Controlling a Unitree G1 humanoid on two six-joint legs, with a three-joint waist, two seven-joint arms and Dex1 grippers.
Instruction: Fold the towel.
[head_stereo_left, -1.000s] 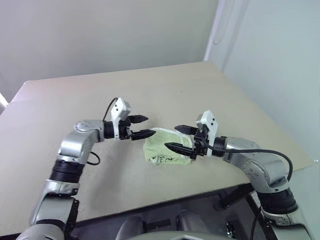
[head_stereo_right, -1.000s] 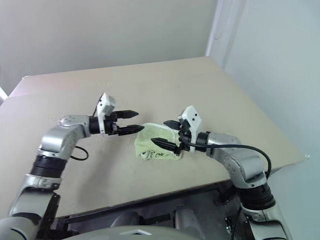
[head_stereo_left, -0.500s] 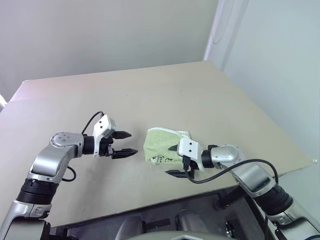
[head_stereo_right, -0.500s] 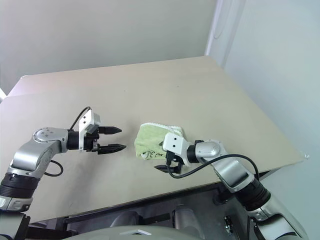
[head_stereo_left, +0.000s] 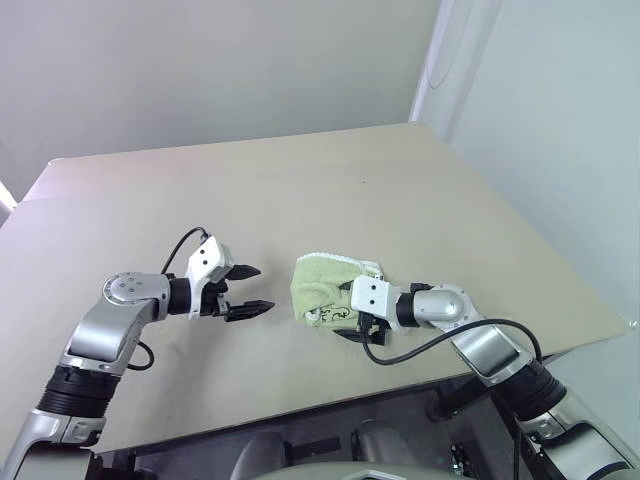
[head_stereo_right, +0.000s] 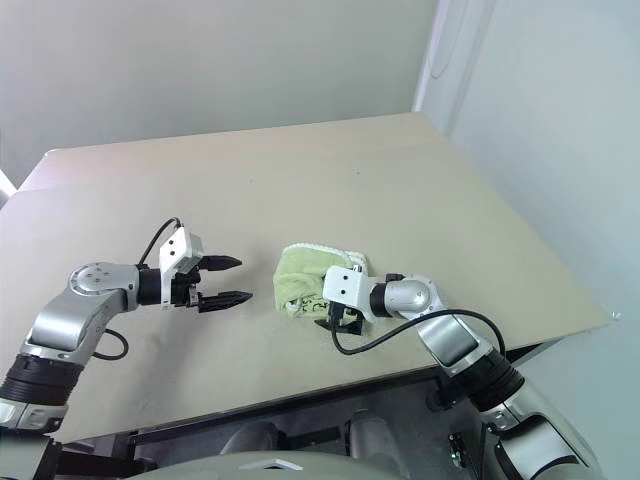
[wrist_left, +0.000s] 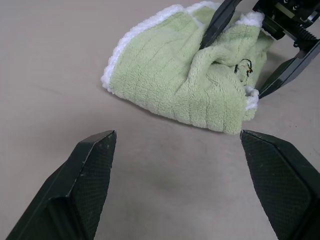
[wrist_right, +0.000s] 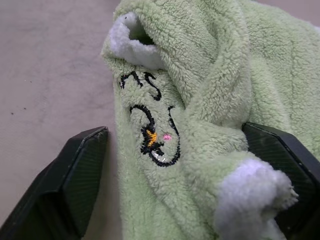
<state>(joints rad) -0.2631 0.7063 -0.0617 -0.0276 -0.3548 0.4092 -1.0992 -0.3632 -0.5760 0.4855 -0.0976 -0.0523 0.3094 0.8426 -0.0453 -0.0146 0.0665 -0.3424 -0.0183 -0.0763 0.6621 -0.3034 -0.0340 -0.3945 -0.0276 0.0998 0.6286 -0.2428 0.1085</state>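
Observation:
The towel (head_stereo_left: 320, 285) lies bunched in a loose fold on the beige table (head_stereo_left: 300, 190), light green with white edging and black stitched marks (wrist_right: 150, 125). My right gripper (head_stereo_left: 347, 312) is open at the towel's near right corner. In the left wrist view, one finger (wrist_left: 220, 22) rests on top of the cloth and the other finger (wrist_left: 285, 75) lies beside it on the table. The right wrist view shows that corner of the towel (wrist_right: 200, 65) between the two fingers. My left gripper (head_stereo_left: 262, 288) is open and holds nothing, a short way left of the towel (wrist_left: 170, 80), pointing at it.
The table's front edge (head_stereo_left: 330, 395) runs close below both arms, and its right edge (head_stereo_left: 560, 260) slants away toward the far corner. Bare tabletop extends behind and to the left of the towel. A black cable (head_stereo_left: 440, 340) loops from my right wrist.
My right gripper has dropped from above the towel, rolled over and come in at its near right corner. My left gripper has drawn back to the left, away from the towel, and sunk lower.

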